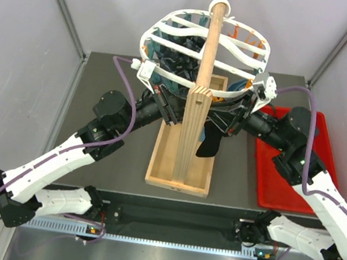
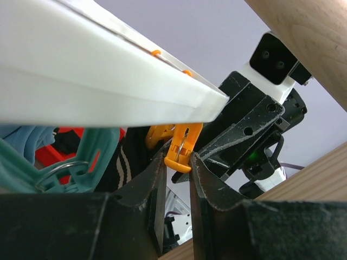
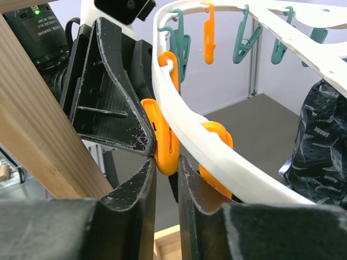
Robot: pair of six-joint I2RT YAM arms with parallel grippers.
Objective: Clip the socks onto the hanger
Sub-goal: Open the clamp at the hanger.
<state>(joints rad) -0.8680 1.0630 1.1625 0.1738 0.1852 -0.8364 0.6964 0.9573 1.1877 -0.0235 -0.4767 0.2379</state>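
Between the tips of the left gripper, an orange clothespin is being pinched. The right gripper is being held almost pressed together on the same clip and a dark sliver, judged to be the black sock dangling beside the wooden pole. A slip is being risked: slick hard plastic could be squeezed out of the scuffed pads, and limp fabric dropped. Beyond, the smooth, curved white hanger is being crowded by both arms.

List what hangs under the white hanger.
An orange clothespin in the right pincer, teal clothespins, dark patterned fabric, a black sock. The hanger covers the sock's upper end.
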